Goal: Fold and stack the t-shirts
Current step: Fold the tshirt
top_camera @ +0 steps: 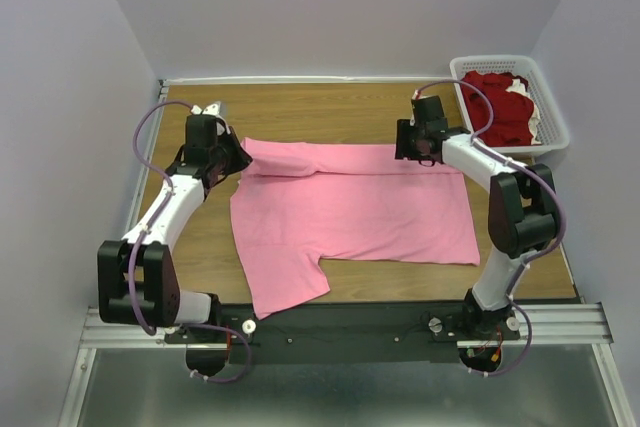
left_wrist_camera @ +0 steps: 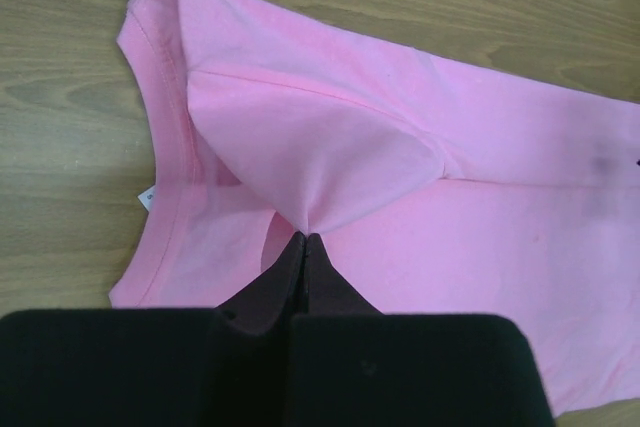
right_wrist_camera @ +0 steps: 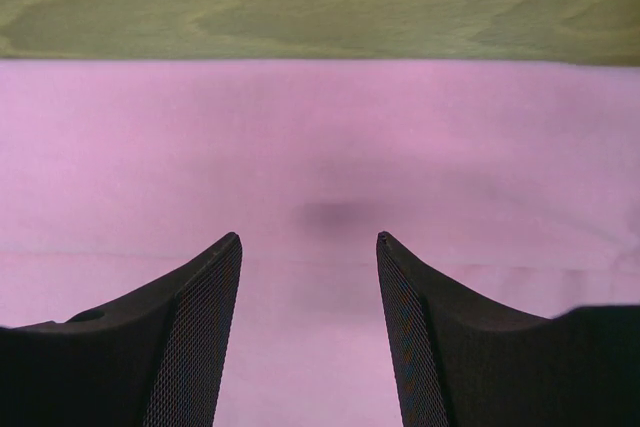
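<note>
A bright pink t-shirt [top_camera: 350, 212] lies spread on the wooden table, its far edge folded over toward the front. My left gripper [top_camera: 238, 159] is at the shirt's far left corner. In the left wrist view it [left_wrist_camera: 304, 237] is shut on a pinched peak of the pink t-shirt [left_wrist_camera: 330, 147], lifting a fold beside the collar. My right gripper [top_camera: 420, 152] is at the shirt's far right edge. In the right wrist view it [right_wrist_camera: 309, 239] is open and empty just above the pink cloth [right_wrist_camera: 320, 137]. Dark red t-shirts [top_camera: 497, 105] lie heaped in the basket.
A white lattice basket [top_camera: 551, 107] stands at the back right, just behind my right arm. A sleeve of the pink shirt [top_camera: 288, 289] reaches toward the table's near edge. White walls close the table at the back and sides.
</note>
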